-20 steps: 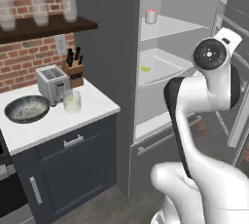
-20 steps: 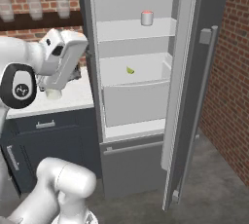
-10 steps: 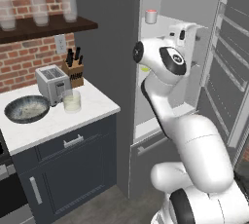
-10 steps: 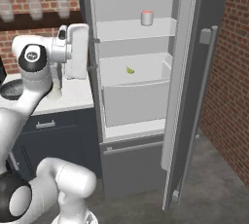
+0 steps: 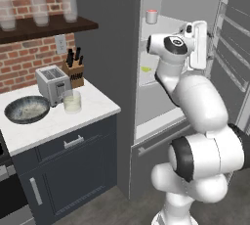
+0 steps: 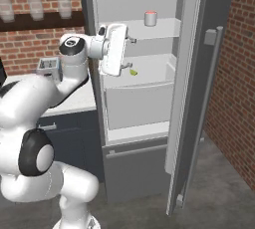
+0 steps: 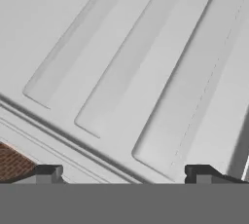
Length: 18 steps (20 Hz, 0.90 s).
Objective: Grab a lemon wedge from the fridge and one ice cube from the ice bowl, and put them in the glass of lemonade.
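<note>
Currently, gripper [image 6: 128,53]: jaws spread wide, nothing between them; raised inside the open fridge [image 6: 209,73], facing the shelved inner side of its door.
Lemon wedge [image 6: 133,72]: on the middle fridge shelf, just beside and below the gripper, not touched.
Red-topped cup [image 6: 150,18]: upper shelf.
Glass of lemonade [image 5: 72,101]: on the counter [image 5: 93,109], beside the toaster [image 5: 52,84].
Ice bowl [image 5: 27,109]: left of the glass.

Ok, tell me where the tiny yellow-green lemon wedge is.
The tiny yellow-green lemon wedge lies on the fridge's middle white shelf in the right base view, beside the open gripper, below the red-topped white cup.
</note>
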Available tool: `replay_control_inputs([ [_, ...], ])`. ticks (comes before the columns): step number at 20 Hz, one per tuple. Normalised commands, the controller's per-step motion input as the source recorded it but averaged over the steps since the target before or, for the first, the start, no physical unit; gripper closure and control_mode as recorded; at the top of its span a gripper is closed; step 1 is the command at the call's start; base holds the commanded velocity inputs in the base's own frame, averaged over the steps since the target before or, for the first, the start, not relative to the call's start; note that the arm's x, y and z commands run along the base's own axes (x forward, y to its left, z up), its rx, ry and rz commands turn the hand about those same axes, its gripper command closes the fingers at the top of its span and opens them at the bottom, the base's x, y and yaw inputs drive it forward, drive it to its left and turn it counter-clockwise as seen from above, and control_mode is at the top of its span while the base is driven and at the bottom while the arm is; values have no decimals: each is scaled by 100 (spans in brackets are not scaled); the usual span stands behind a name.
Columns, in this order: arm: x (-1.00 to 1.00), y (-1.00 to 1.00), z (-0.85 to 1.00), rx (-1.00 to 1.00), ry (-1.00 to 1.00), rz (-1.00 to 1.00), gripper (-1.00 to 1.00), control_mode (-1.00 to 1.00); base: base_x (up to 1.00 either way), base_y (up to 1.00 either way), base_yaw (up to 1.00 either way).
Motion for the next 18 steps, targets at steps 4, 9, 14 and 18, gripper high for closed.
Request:
replay_control_inputs([
  [4, 1, -100, 2, 0, 21, -24, -100, -100, 0, 0, 0],
  [9, 0, -100, 13, 2, 19, -22, -100, -100, 0, 0, 0],
  [14, -28, -100, 11, 9, 9, -17, -100, -100, 0, 0, 0],
  [18, -38, -100, 13, 11, 3, -14, -100, -100, 0, 0, 0],
])
